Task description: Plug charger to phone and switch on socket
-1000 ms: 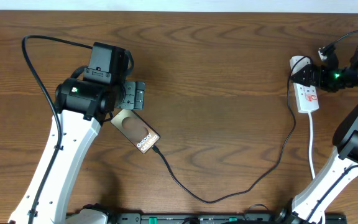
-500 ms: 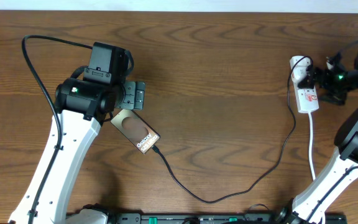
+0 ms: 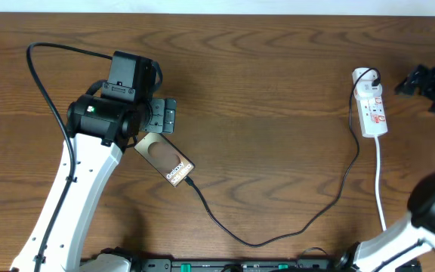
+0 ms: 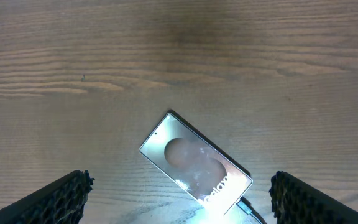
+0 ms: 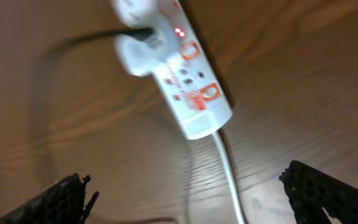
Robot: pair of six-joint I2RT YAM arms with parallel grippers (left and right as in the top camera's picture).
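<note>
Both jaws spread wide — holding nothing | left jaws above phone [image 4: 194,163] | right jaws off socket [image 5: 188,87]

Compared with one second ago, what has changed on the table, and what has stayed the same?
The right gripper has pulled back from the socket toward the right edge of the table. It was at the strip and now stands apart from it, open and holding nothing. The socket, the phone, the charger and the open left gripper by the phone have not moved.
</note>
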